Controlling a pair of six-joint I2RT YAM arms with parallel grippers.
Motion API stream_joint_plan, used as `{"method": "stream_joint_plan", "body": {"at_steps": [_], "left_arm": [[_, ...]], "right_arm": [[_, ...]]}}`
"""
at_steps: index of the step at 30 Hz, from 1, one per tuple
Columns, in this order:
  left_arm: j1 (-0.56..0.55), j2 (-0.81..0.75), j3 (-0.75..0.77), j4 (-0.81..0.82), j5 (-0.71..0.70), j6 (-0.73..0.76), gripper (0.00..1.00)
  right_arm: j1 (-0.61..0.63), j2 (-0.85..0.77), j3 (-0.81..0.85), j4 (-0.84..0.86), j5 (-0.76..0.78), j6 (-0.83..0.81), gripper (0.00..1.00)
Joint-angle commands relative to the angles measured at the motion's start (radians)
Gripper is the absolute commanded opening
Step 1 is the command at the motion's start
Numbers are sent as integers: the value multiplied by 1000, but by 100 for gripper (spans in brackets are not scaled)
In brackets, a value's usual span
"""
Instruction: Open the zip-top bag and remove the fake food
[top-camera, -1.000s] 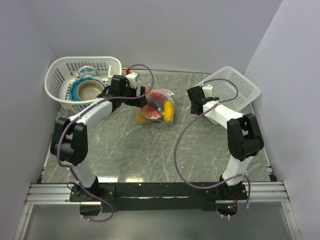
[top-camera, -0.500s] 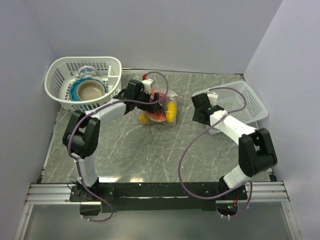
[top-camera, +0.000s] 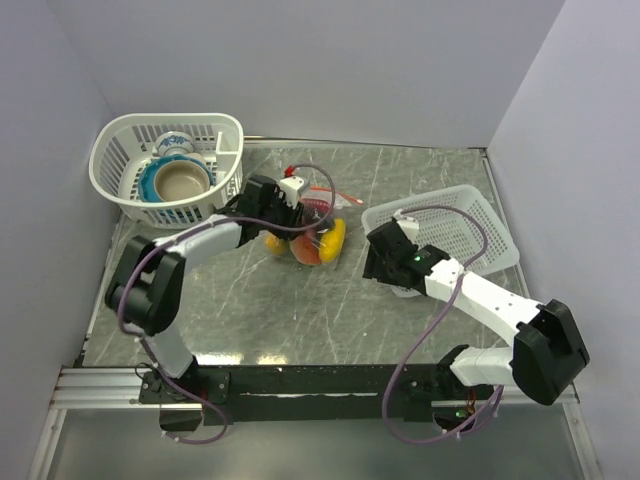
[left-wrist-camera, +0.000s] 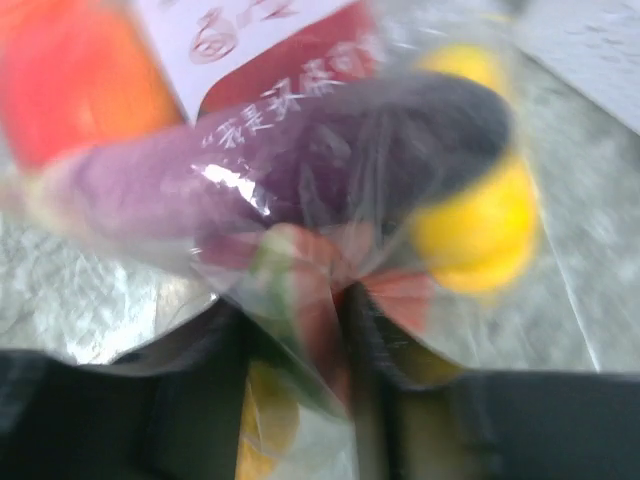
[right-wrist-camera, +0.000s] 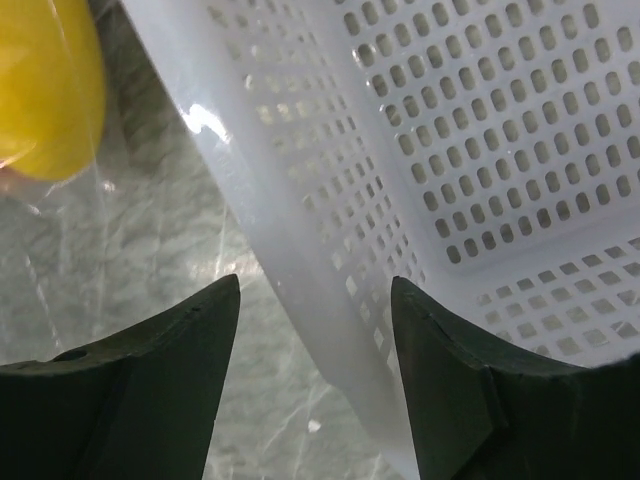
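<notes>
While left fingers (left-wrist-camera: 180, 400) pinch the bag (top-camera: 320, 240), the right fingers (right-wrist-camera: 140, 390), spread and empty, should catch its opposite lip squarely.

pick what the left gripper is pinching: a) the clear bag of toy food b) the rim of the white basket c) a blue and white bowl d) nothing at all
a: in the left wrist view the left gripper has its fingers closed on a fold of the zip-top bag, with the fake food still inside it.
</notes>
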Motion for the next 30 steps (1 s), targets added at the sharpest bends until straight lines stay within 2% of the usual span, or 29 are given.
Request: {"method": "stream_joint_plan", "body": {"at_steps": [1,3,5,9,12,14,17,22,25,30], "left_arm": [[1,-124,-117,-207,-18,195,23],[10,-178,-180,-241,-27,256,14],[30,-260,-217,-312,-35,295,11],[59,-369,-298,-468,-38,431,12],[65,-445,-360,-540,-59,491,13],[65,-493,-380,-582,-65,517,15],[67,-540,-382,-619,-41,522,16],[67,-603,-348,-677,-3,516,17],[67,-607,-331,-698,7,513,17],[67,-620,-322,-711,19,513,18]], "right_arm": [[40,-51,83,-68,39,39,72],[44,-58,121,-85,44,30,76],[47,-58,158,-105,58,22,78],[52,-43,210,-112,66,10,85],[61,-41,230,-47,4,-10,89],[66,-34,224,45,-98,-15,91],[82,-12,194,203,-164,-15,92],[84,93,201,458,-333,-16,93],[87,162,227,555,-457,2,92],[87,248,238,671,-551,42,88]]}}
